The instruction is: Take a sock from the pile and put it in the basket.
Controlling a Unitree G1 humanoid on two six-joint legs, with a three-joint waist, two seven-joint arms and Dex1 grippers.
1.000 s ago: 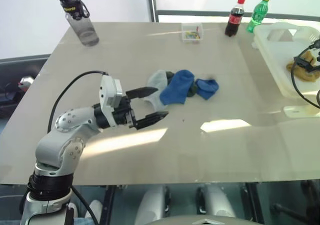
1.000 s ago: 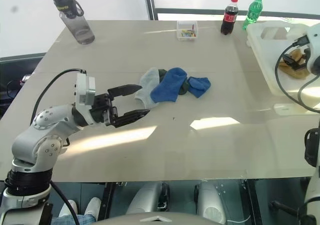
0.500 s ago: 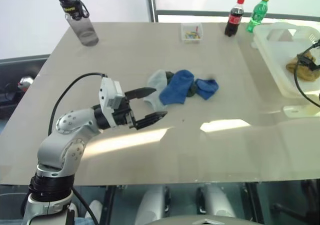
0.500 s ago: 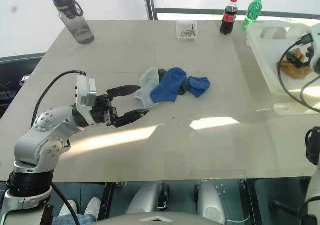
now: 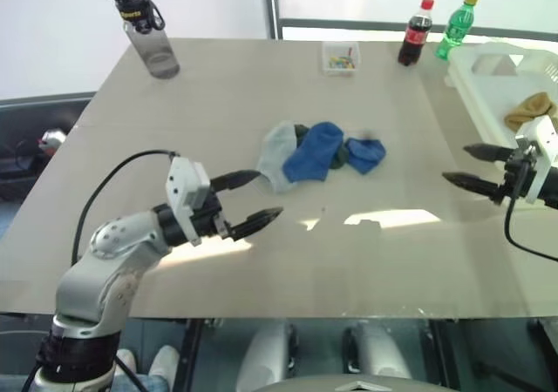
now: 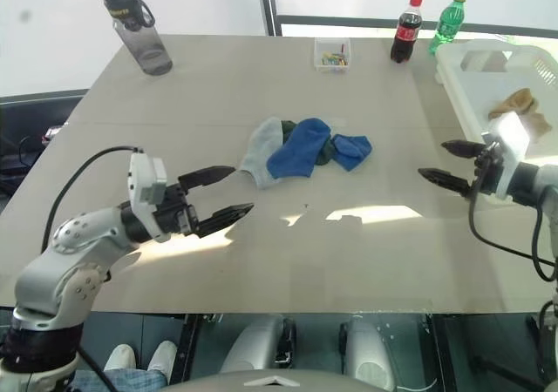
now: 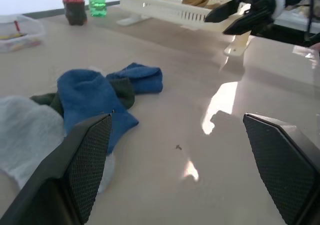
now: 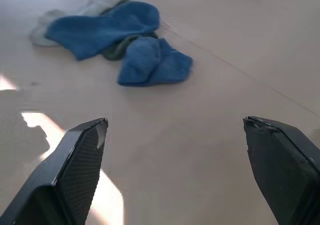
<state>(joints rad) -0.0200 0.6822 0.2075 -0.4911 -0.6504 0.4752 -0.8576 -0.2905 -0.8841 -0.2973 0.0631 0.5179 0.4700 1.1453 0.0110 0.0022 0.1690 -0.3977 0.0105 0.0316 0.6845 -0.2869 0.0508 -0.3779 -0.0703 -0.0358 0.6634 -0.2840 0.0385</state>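
Observation:
The pile (image 5: 318, 152) lies mid-table: a pale grey sock (image 5: 277, 152), two blue socks (image 5: 314, 151) and a dark one tucked between them. The white basket (image 5: 478, 96) stands at the table's right edge with a mustard sock (image 5: 532, 111) inside. My left gripper (image 5: 268, 193) hovers open and empty just short of the grey sock, on the near left. My right gripper (image 5: 455, 164) is open and empty over bare table between pile and basket, pointing toward the pile. In the right wrist view the pile (image 8: 115, 35) lies ahead of the spread fingers (image 8: 80, 160).
At the far edge stand a grey water bottle (image 5: 146, 30), a small clear box (image 5: 339, 57), a cola bottle (image 5: 413, 33) and a green bottle (image 5: 459, 26). Bright sun patches lie on the table (image 5: 384, 219) near the middle.
My right arm has swung out of the basket, back and toward the pile, leaving the mustard sock inside. My left gripper has sunk and drawn back slightly. The camera view has shifted a little.

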